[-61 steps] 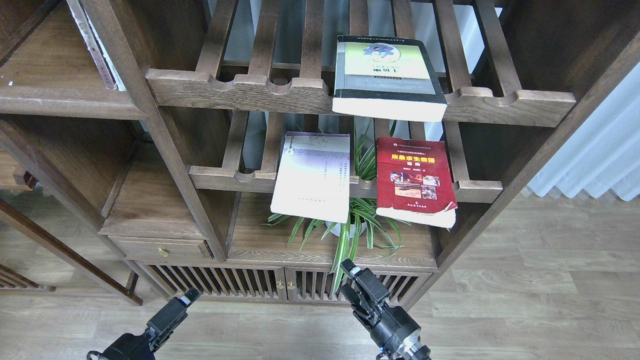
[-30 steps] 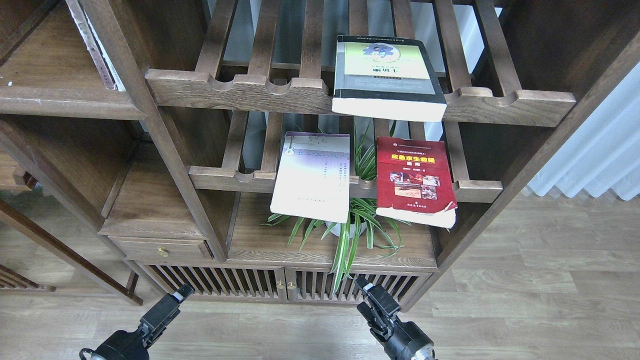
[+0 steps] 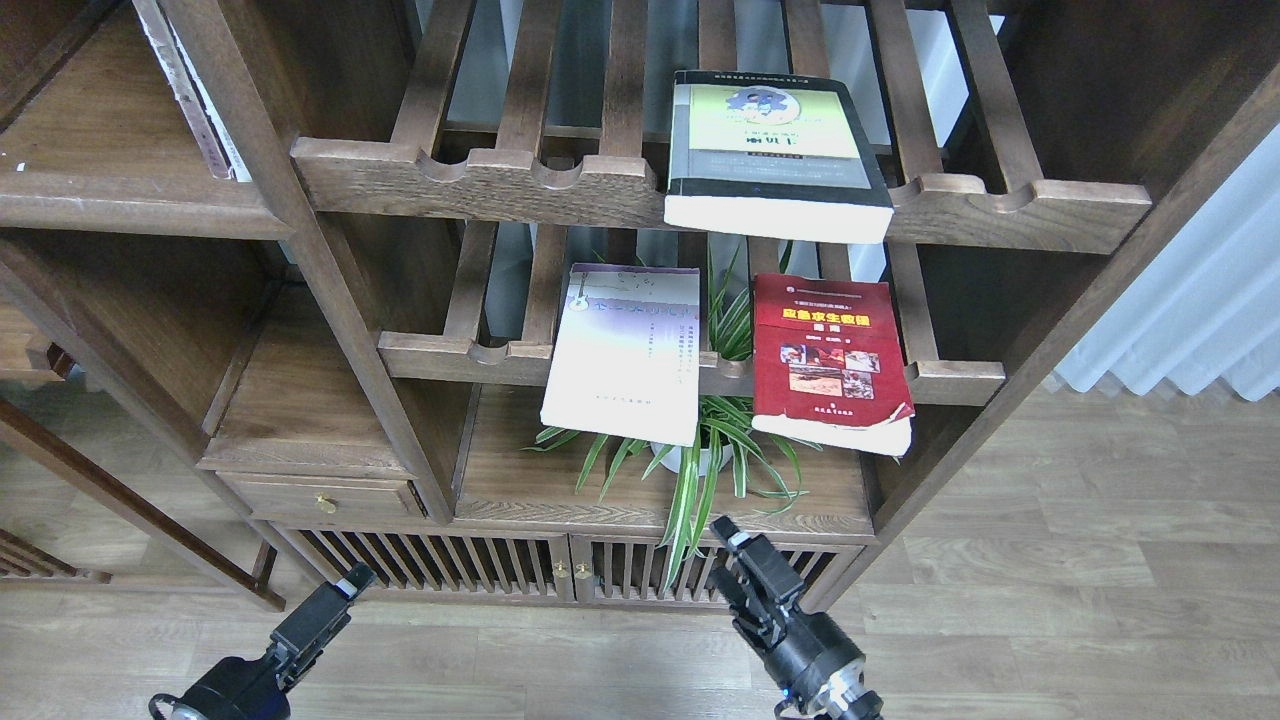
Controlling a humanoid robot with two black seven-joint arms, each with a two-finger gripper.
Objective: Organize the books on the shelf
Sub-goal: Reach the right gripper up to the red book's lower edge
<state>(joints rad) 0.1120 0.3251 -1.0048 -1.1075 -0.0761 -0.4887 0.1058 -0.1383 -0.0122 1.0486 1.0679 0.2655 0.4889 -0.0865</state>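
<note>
both arms are seen low in the head view, raised from the bottom edge and angled up, the left toward one o'clock, the right toward eleven o'clock. the left pincer [image 3: 345, 582] is held in front of the slatted cabinet doors [image 3: 470, 565], nothing in it; whether its fingers are apart or together cannot be told. the right pincer [image 3: 735, 540] is held just below the drooping leaves of the potted plant [image 3: 700, 455], nothing gripped, and its finger gap cannot be told either.

the black-grey book [image 3: 775, 150] is laid flat on the upper slatted rack [image 3: 470, 180], long axis running twelve to six, its page edge overhanging the front rail. on the lower slatted rack [image 3: 450, 352] the lavender-white book [image 3: 625, 350] and the red book [image 3: 830, 350] are laid flat side by side, apart, titles upright, both overhanging toward six o'clock. the dark-brown shelf [image 3: 120, 185] is seen at ten o'clock.
</note>
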